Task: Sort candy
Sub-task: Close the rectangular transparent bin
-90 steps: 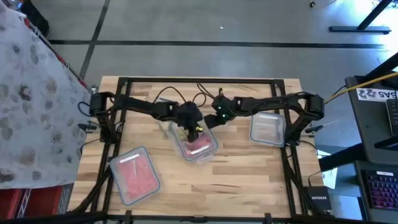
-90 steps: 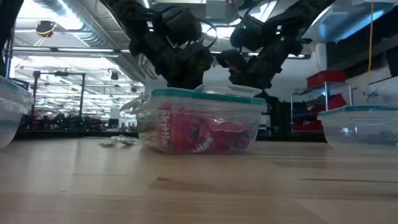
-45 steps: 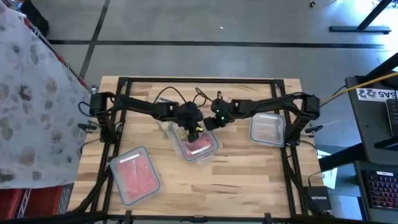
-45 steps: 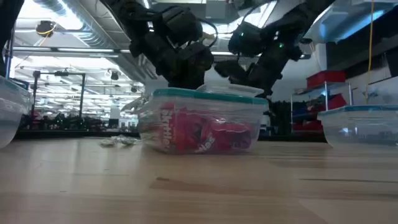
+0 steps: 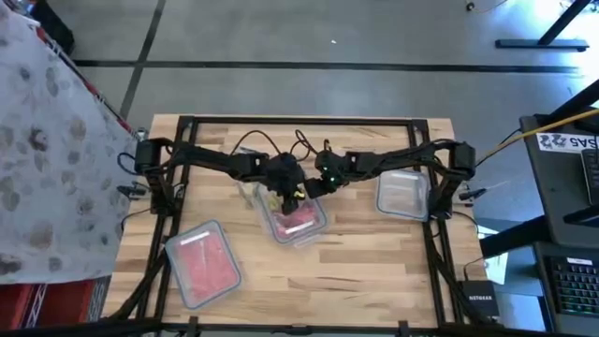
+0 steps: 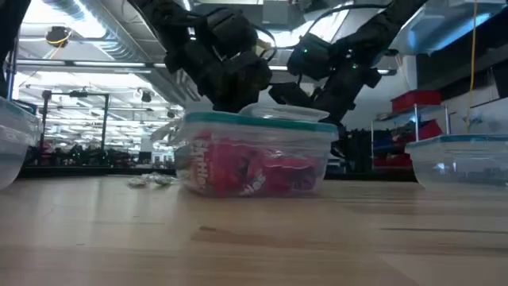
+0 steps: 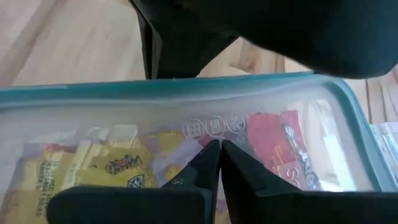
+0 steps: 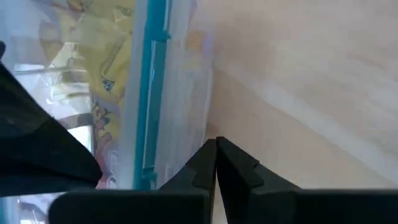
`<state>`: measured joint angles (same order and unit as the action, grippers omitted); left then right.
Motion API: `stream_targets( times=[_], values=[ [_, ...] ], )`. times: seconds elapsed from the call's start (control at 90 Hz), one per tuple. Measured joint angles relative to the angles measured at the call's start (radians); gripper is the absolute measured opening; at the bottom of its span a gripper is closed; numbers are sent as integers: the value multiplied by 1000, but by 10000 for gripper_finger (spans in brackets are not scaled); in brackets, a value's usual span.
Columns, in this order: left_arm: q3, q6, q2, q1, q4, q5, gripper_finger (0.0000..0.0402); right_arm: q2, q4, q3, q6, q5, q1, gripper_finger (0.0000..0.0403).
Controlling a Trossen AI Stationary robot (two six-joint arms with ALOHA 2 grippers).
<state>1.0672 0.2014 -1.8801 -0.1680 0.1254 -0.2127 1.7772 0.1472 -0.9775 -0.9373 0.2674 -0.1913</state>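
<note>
A clear container with a teal rim (image 5: 298,225) stands mid-table under a translucent lid (image 6: 278,114). It holds red and yellow wrapped candy (image 7: 118,165). My left gripper (image 5: 288,194) is shut above the container, its tips on the lid. My right gripper (image 5: 314,190) is shut at the container's far right side, low by the table. A few loose silvery candy pieces (image 6: 151,181) lie on the wood left of the container. My left gripper sets its shut fingertips (image 7: 208,155) down on the lid's top (image 7: 214,127), near the embossed marks, slanting down from above. The container stands flat on the table. My right gripper has its shut fingertips (image 8: 205,155) against the container's side wall (image 8: 180,124), low near the table, coming from the table's right.
A second container with red contents (image 5: 201,264) lies near the front left. A clear container (image 5: 402,195) stands at the right. Cables (image 5: 271,140) loop at the far middle. Bare wood spreads along the near edge.
My right gripper has moved toward the table's left, against the container. The container has slid a little toward the table's left, staying flat on the wood. My left gripper has stayed on the lid.
</note>
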Motion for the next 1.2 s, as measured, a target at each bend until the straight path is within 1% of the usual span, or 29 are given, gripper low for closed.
stream_targets(
  times=[0.078, 0.167, 0.3, 0.4, 0.456, 0.633, 0.756, 0.822, 0.889, 0.944, 1.067, 1.122, 1.2],
  values=[
    [0, 0, 0, 0, 1, 0, 0, -3, 15, -1, 14, 6, 0, 0],
    [0, 1, 0, 0, 1, 1, 0, -32, 99, -6, 37, -1, 3, 0],
    [0, 3, 0, 10, 3, 0, 0, -94, 215, -10, 140, 13, 2, 0],
    [0, 3, 0, 23, 3, 2, 0, -131, 290, -10, 225, 2, -19, 0],
    [0, 3, 0, 32, 2, 3, 0, -144, 300, -10, 312, 2, -32, 0],
    [1, -26, -1, 48, -19, -1, 0, -175, 323, -10, 676, 86, -71, 0],
    [1, -33, -12, 51, -50, 0, 0, -170, 303, -8, 839, 174, -83, 0],
    [1, -53, -20, 53, -74, 0, 0, -159, 313, -6, 936, 195, -82, 0],
    [1, -61, -27, 53, -88, -1, 0, -156, 328, 7, 965, 179, -83, 0],
    [0, -50, -2, 53, -80, -1, 0, -158, 322, 9, 977, 180, -90, 0],
    [-6, 26, 60, 54, -14, 31, 0, -173, 310, 7, 1021, 203, -91, 0],
    [-7, 42, 85, 50, -11, 44, 0, -173, 317, 7, 1039, 220, -89, 0],
    [-7, 80, 103, 49, -3, 63, 0, -174, 318, 7, 1053, 194, -88, 2]
  ],
)
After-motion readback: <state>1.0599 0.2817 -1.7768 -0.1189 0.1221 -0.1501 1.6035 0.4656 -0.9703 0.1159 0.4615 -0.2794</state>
